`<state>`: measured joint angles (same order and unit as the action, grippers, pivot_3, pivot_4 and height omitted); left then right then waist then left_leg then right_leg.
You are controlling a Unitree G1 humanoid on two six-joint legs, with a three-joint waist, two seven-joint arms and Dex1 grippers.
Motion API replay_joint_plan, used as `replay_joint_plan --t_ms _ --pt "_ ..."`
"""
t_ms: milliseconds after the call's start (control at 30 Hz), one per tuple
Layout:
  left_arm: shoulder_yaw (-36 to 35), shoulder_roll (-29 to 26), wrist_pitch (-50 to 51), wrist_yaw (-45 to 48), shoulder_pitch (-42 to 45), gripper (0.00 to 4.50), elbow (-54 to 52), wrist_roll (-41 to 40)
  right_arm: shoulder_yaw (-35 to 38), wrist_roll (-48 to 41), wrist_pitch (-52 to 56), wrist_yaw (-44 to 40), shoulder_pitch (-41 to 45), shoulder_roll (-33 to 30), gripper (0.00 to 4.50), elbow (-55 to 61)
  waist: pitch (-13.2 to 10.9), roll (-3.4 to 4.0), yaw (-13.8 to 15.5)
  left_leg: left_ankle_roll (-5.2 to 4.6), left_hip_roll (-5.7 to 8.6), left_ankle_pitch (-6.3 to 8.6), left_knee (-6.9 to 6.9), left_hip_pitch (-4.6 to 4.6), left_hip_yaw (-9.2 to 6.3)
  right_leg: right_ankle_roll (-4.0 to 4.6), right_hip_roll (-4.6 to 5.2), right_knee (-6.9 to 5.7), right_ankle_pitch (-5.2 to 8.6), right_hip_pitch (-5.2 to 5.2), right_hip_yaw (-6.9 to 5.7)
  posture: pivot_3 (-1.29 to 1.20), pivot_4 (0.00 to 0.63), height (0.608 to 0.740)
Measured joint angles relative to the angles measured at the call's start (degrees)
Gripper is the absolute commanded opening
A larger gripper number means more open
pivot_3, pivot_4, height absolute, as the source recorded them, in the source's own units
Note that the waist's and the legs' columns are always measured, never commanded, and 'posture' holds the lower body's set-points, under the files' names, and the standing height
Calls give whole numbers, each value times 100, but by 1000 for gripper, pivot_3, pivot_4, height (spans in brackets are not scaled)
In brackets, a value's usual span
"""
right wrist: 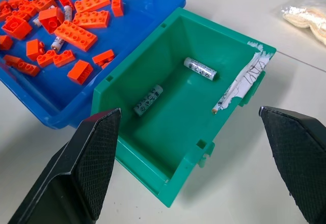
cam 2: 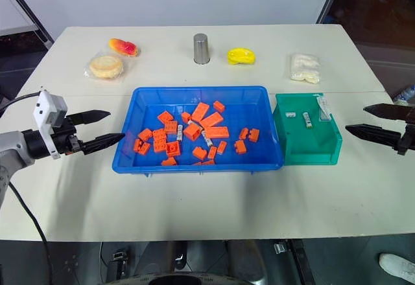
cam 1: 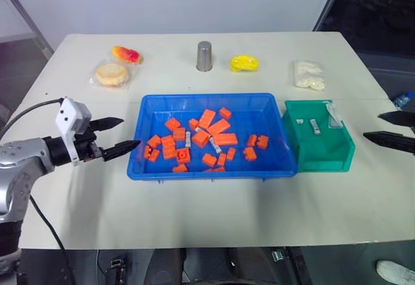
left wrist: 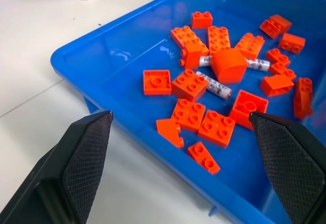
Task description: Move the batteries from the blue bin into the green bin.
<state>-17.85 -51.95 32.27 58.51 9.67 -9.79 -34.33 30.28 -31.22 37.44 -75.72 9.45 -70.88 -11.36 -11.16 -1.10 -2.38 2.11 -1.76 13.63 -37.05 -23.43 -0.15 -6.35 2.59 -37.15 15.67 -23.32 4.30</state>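
The left gripper (cam 1: 118, 136) hangs spread and empty just off the left wall of the blue bin (cam 1: 139, 144), which sits mid-tabletop. Inside it, orange blocks (cam 1: 218, 127) crowd around the few batteries (left wrist: 219, 88), some lying against them. Touching the tray's right wall is the green bin (cam 1: 337, 157), holding two batteries (right wrist: 199, 68) on its floor. The right gripper (cam 2: 365, 120) hovers spread and empty near the right edge. Along the far edge stand packaged snacks (cam 1: 111, 74), a metal cup (cam 1: 204, 56), a yellow toy (cam 1: 244, 63) and a white packet (cam 1: 308, 74)
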Motion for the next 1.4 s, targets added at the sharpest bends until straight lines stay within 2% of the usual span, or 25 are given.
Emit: replay_joint_plan --t_ms 1067,1200,1400 --pt "-96 68 186 -122 125 4500 -5 -129 55 68 76 243 57 7 4461 -11 0 0 -8 0 0 0 -1 0 0 -1 -1 -1 0 0 0 0 150 740" --pt "-84 91 186 -130 153 4500 -6 -127 -88 70 52 593 577 128 4461 -2 0 0 -23 0 -1 0 -1 1 0 -1 -1 -3 0 -1 0 0 150 740" --pt "10 100 188 -141 352 4500 1 -122 -983 -165 230 1244 2288 908 4461 773 0 1 -49 0 -5 0 0 0 -2 -1 -6 -8 -1 -7 0 0 150 740"
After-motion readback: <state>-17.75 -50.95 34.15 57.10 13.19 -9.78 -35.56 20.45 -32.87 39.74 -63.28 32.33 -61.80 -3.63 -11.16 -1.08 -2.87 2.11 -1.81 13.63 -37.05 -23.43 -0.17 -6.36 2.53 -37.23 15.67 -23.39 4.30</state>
